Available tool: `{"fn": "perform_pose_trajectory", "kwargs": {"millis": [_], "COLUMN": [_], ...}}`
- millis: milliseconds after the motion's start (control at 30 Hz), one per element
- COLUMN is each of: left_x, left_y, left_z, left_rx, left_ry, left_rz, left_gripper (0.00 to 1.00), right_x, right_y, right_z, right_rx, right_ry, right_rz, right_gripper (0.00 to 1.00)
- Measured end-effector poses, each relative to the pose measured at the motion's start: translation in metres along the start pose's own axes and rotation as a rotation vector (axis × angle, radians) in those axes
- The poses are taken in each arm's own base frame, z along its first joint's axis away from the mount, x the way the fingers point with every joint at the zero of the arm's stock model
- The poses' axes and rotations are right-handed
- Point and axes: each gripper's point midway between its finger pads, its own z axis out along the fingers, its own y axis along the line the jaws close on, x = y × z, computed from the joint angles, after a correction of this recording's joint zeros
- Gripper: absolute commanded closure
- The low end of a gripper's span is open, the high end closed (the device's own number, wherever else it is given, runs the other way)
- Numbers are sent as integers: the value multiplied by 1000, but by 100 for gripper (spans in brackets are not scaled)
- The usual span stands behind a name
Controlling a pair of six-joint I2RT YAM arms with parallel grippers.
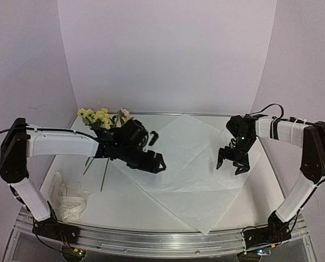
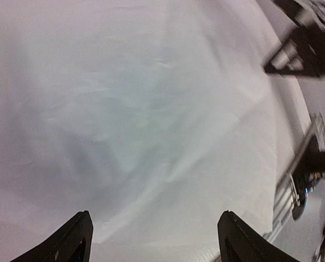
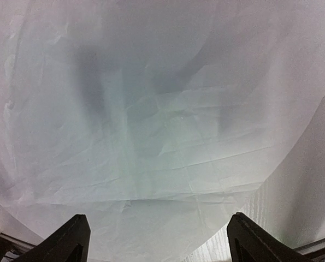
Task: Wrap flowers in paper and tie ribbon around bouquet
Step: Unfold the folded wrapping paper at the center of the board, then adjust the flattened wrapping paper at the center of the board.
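The ribbon (image 1: 69,201) lay bunched at the near left corner. The paper (image 1: 189,180) lay flat mid-table. The left gripper (image 1: 157,149) hung over its left part, fingers spread and empty. The right gripper (image 1: 231,164), likewise spread, hung over its right. The flowers (image 1: 101,117) lay far left, behind the left arm.

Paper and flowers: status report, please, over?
Left gripper open, right gripper open, both above paper. Flowers unwrapped, left of paper; ribbon loose nearby. Left arm overhangs flowers.
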Motion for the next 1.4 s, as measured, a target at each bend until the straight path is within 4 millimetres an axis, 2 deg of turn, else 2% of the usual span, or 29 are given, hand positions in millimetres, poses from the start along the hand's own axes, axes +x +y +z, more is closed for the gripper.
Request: {"fn": "perform_pose_trajectory", "kwargs": {"millis": [100,167,233,300,367,600,667,900,1133,1267,1400], "left_x": [-5,7,29,46,54,34,33,51,58,57,53], "left_y": [89,133,163,174,174,161,160,159,138,127,128], "left_z": [-19,-29,-36,-36,-33,-25,-24,-13,8,17,26], "left_rx": [-146,-211,-256,-260,-235,-71,-46,-26,28,64,90], "left_ry": [-72,-104,-112,-112,-115,-206,-217,-183,-136,-139,-172], "left_rz": [-306,-467,-602,-691,-750,-886,-929,-1074,-1125,-1140,-1165], "left_gripper": [15,14,13,13,13,19,21,22,25,38,59], "right_x": [1,0,0,0,1,8,8,5,2,-2,-5], "right_y": [6,10,11,12,11,4,4,5,2,3,3], "right_z": [9,12,13,15,18,29,30,30,29,29,32], "right_rx": [-9,-17,-23,-25,-24,-14,-14,-18,-7,-4,2], "right_ry": [14,14,12,9,10,24,23,8,-11,-29,-32], "right_rz": [-8,-12,-14,-17,-17,-13,-12,-15,-17,-22,-21], "right_gripper": [12,12,12,12,12,12,12,12,12,12,13]}}
